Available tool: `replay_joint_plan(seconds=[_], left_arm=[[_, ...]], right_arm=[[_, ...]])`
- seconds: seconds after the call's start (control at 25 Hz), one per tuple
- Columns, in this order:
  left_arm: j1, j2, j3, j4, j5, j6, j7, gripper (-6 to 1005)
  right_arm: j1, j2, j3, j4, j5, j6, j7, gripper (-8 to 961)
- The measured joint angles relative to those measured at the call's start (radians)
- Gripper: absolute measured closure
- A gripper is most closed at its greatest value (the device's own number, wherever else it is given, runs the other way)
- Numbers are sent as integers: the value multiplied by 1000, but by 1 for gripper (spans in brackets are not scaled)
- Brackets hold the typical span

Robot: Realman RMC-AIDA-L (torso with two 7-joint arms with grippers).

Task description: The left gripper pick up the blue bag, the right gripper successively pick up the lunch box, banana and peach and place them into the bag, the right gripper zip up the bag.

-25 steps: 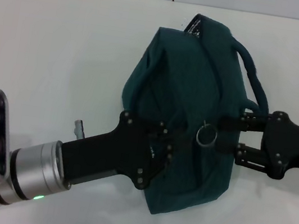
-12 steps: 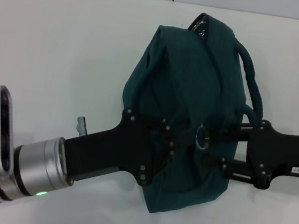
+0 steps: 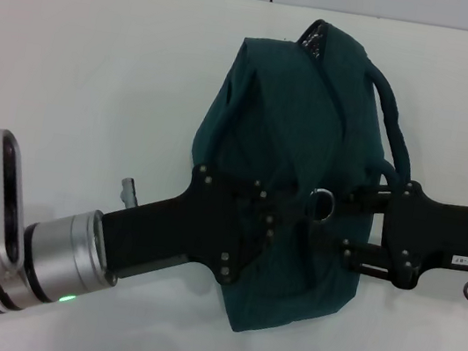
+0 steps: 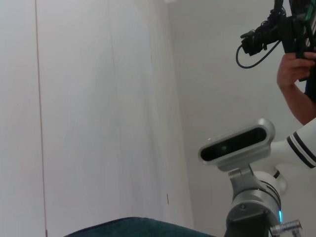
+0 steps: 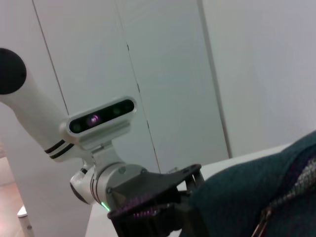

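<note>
Left gripper (image 3: 284, 224): reaches in from the robot's left, its black claw lying on the near half of the bag. The fingertips sink into dark cloth; I cannot tell whether they pinch it or merely rest there.
Left wrist: silver cylinder with a green light (image 3: 65, 297) lit on its underside.
Blue bag (image 3: 287, 122): dark teal fabric, slumped in a rumpled mound at the middle of the white table (image 3: 81, 71), between the two claws. Its mouth looks drawn together along the central seam; nothing inside can be seen.
Handle (image 3: 393, 107): one padded loop arches off the bag's right side. A second handle cannot be made out.
Zipper pull (image 3: 323, 203): metal ring near the seam, right at the right claw's fingertips.
Right gripper (image 3: 334, 220): comes in from the robot's right onto the bag beside the ring. Its fingertips merge with the fabric, so its grip cannot be read.
White label (image 3: 461, 262): on the right arm, print too small to read.
Right wrist view: teal fabric and a stretch of zipper teeth (image 5: 296, 180) close up.
</note>
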Motion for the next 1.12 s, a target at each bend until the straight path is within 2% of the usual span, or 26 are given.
replay_joint_plan(seconds=[0.28, 1.12], left_arm=[[0, 0, 0, -2, 0, -3, 0, 944], [2, 0, 0, -3, 1, -4, 0, 935]], right_arm=[[-9, 1, 5, 0, 30, -47, -32, 502], [1, 7, -11, 28, 42, -12, -60, 514]])
